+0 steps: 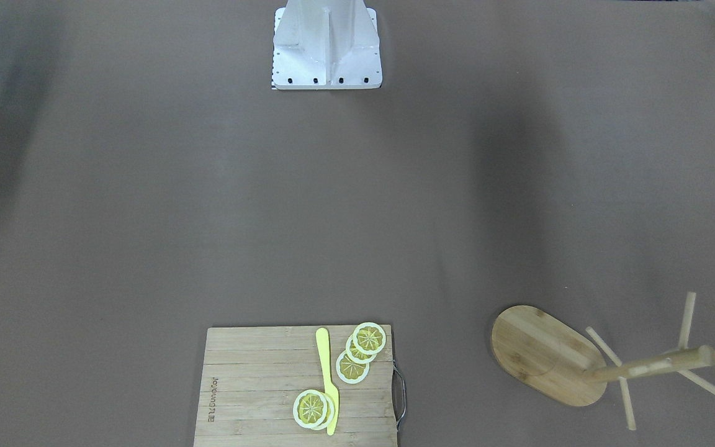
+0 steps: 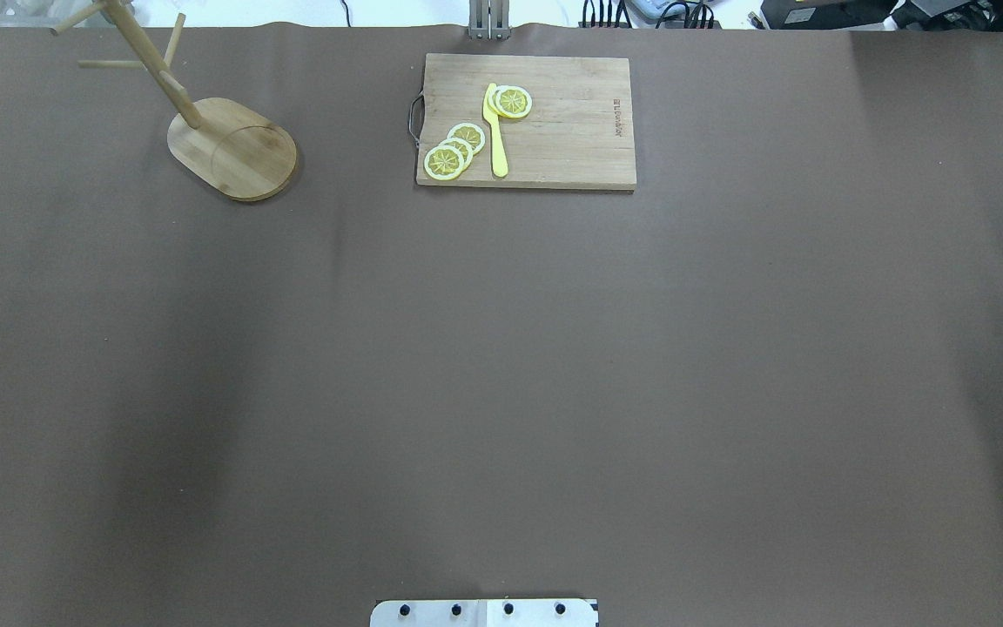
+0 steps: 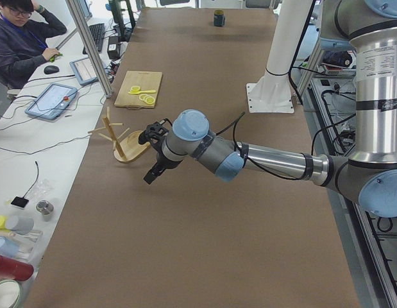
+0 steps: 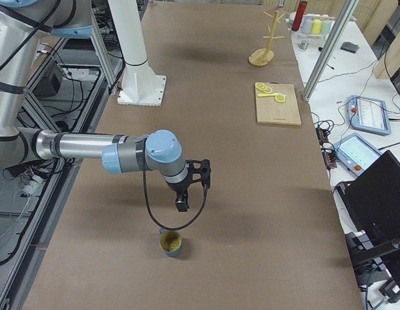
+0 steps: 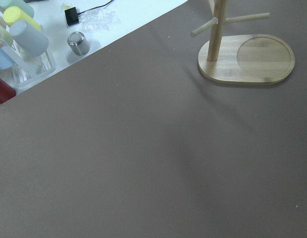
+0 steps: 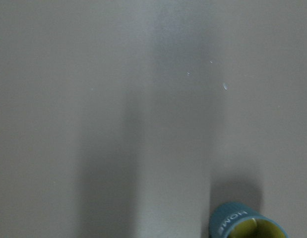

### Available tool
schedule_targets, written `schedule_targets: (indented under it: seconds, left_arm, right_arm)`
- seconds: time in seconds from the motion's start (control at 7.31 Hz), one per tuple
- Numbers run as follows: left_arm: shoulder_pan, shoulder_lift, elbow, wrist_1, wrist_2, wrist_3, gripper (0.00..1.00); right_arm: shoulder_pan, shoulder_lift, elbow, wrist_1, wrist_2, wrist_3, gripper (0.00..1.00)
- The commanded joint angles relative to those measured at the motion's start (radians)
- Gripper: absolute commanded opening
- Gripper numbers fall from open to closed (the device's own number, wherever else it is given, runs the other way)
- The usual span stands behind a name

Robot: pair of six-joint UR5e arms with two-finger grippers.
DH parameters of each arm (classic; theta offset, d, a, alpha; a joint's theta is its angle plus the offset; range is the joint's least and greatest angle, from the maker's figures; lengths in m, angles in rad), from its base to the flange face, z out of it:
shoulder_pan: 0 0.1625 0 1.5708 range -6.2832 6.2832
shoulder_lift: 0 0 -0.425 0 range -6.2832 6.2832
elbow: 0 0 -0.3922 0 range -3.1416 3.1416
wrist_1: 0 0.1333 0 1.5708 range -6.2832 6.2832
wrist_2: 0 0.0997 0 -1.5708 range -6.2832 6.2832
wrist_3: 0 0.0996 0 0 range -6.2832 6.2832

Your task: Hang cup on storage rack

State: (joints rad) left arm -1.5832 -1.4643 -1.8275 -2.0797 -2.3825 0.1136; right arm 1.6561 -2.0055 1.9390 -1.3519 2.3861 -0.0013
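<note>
The dark blue cup (image 4: pixel 170 244) with a yellow-olive inside stands upright on the brown table near the robot's right end. It also shows in the right wrist view (image 6: pixel 242 225) with "HOME" on its side, and far off in the exterior left view (image 3: pixel 219 18). The bamboo storage rack (image 2: pixel 245 157) stands upright at the far left of the table, its pegs bare (image 1: pixel 537 347) (image 5: pixel 252 59) (image 3: pixel 121 138) (image 4: pixel 267 39). My right gripper (image 4: pixel 181 204) hangs above and just beyond the cup. My left gripper (image 3: pixel 151 174) hovers near the rack. I cannot tell whether either is open or shut.
A slatted cutting board (image 2: pixel 571 131) with lemon slices (image 2: pixel 454 150) and a yellow knife (image 2: pixel 495 131) lies at the far middle of the table (image 1: pixel 252 372). The robot's white base (image 1: pixel 326 49) is at the near edge. Several cups (image 5: pixel 24 34) sit off the table's left end. An operator (image 3: pixel 22 38) sits beside it.
</note>
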Motion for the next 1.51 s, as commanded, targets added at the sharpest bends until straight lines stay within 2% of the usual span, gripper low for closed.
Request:
schedule_targets:
  seconds: [0.0,0.14,0.41,0.55,0.82,0.96,1.37]
  left_arm:
    - [0.0,0.001,0.001,-0.013,-0.001,-0.002,0.99]
    - [0.0,0.001,0.002,-0.022,-0.001,-0.002,0.99]
    - [0.0,0.001,0.002,-0.025,-0.001,-0.002,0.99]
    - [0.0,0.002,0.0,-0.026,-0.001,0.0,0.99]
    - [-0.001,0.015,0.0,-0.045,-0.001,-0.002,0.99]
    - [0.0,0.027,0.0,-0.056,-0.001,0.0,0.99]
    - [0.0,0.028,0.002,-0.059,-0.001,-0.002,0.99]
  right_arm:
    - [0.069,-0.016,-0.231,0.257,-0.002,-0.025,1.0]
    - [0.074,-0.018,-0.298,0.314,-0.001,-0.026,1.0]
    - [0.076,-0.016,-0.479,0.527,-0.001,-0.017,0.98]
    - [0.076,-0.016,-0.503,0.578,0.005,-0.009,0.95]
    - [0.076,-0.006,-0.506,0.577,-0.002,-0.005,0.86]
    - [0.074,-0.004,-0.506,0.577,0.002,-0.005,0.75]
    - [0.074,0.022,-0.506,0.573,0.007,0.034,0.7]
